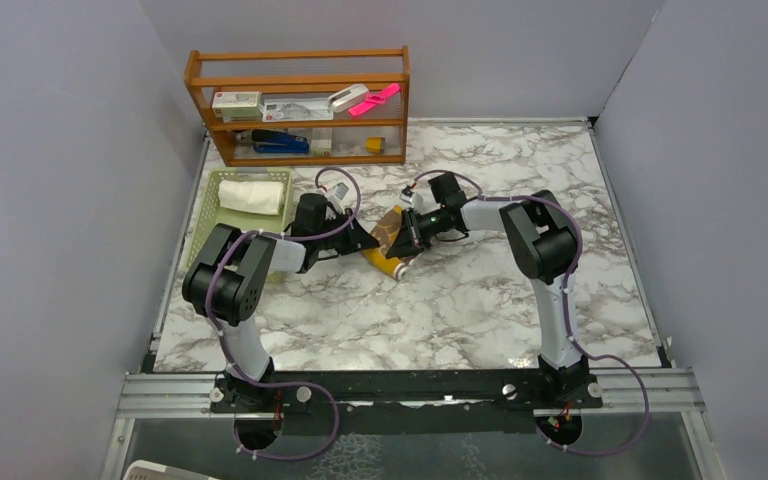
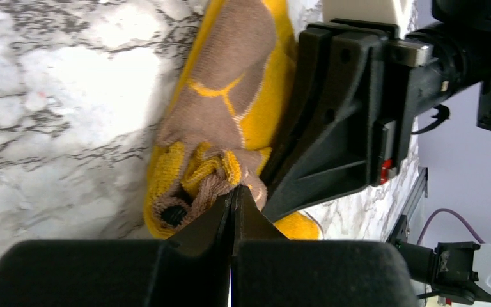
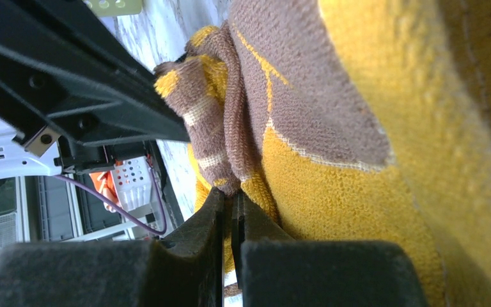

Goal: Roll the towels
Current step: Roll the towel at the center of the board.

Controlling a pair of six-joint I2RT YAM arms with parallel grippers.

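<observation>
The mustard-yellow towel (image 2: 230, 96) lies partly rolled on the marble surface (image 1: 440, 310), a little above the middle of the overhead view, with both arms crowded over it. The white towel (image 1: 252, 196) sits rolled in the green basket (image 1: 210, 225) at the left of that view, so I take this one to be the job in hand.

The left claw (image 2: 234, 195) is closed tight, no gap showing, its tips at the bunched brown-and-yellow end of the roll. It seems to have only a nip of cloth. The right claw (image 3: 232, 203) is closed down to a thin slit, with a brown fold running into its tips from above.

The worry, to my eye, is how shallow both grips are. Each has a loose fold rather than the body of the roll, so a pull could drag that fold out and let the coil slacken or spring open. The end in the left wrist view already looks ragged, layers poking out unevenly. Turning it further like that may give a lopsided roll.

The two claws are also very near each other, the right one's black body filling the upper right of the left wrist view. A small sideways move could knock them together.
</observation>
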